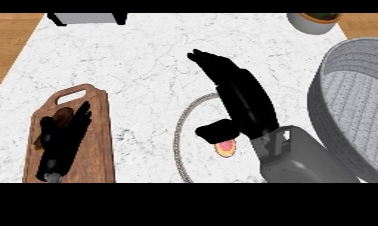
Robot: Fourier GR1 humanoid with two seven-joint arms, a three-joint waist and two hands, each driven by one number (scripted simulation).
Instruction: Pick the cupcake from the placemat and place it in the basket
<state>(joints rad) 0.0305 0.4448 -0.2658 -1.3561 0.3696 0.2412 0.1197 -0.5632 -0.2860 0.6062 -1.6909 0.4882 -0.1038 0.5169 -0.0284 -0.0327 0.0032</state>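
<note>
A cupcake (226,148) with pink frosting sits on a round white placemat (184,120) edged in grey, at the lower middle. My right hand (240,97) hangs over the placemat with its fingers stretched toward the far left. Its thumb sits just above the cupcake and hides part of it. The grey woven basket (332,95) stands at the right edge, right of that hand. My left hand (63,135) rests open at the lower left, fingers pointing away, over a wooden cutting board (92,120).
A grey pot with a plant (316,21) stands at the far right corner. A dark-framed grey object (87,18) sits at the far left edge. White marble counter (133,55) stretches between the cutting board and the placemat.
</note>
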